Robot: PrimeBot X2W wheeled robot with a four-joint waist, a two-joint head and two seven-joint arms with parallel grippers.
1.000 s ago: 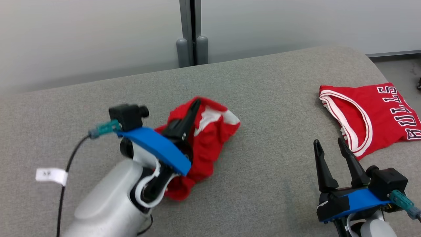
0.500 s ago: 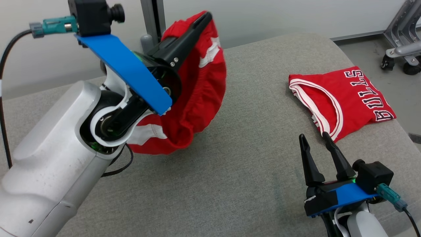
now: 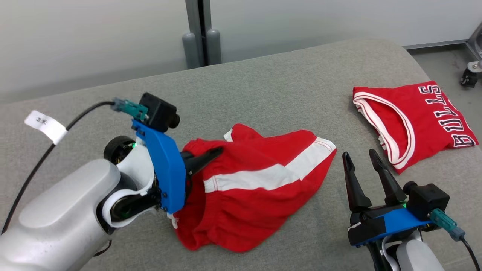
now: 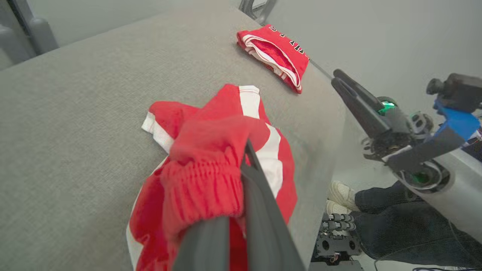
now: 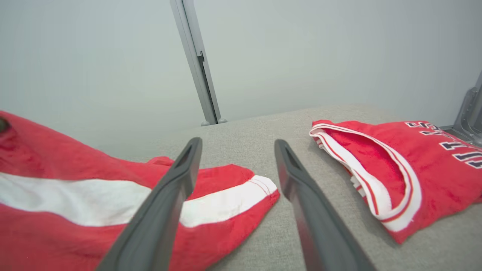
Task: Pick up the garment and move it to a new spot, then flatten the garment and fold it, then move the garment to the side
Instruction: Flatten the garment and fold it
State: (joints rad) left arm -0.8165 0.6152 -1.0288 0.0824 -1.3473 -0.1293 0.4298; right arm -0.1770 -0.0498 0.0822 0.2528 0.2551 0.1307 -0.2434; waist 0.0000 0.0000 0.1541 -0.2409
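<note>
Left gripper [image 3: 217, 152] pinches the waistband of the shorts [image 3: 263, 188], which lie crumpled mid-table [image 3: 282, 86]. Right gripper [image 3: 358, 153] is spread, empty, just beside the shorts' hem. Jersey [image 3: 425, 116] lies far right.

Left shut, right spread.
Our left pincer [image 3: 219, 151] clamps the garment [image 3: 263, 195], fingers aimed rightward; our right pincer [image 3: 358, 154] points forward, fingers parted.

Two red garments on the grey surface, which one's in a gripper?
The red shorts with the white side stripe, pinched at the elastic waistband by the shut left gripper. The folded red BULLS jersey lies untouched.
</note>
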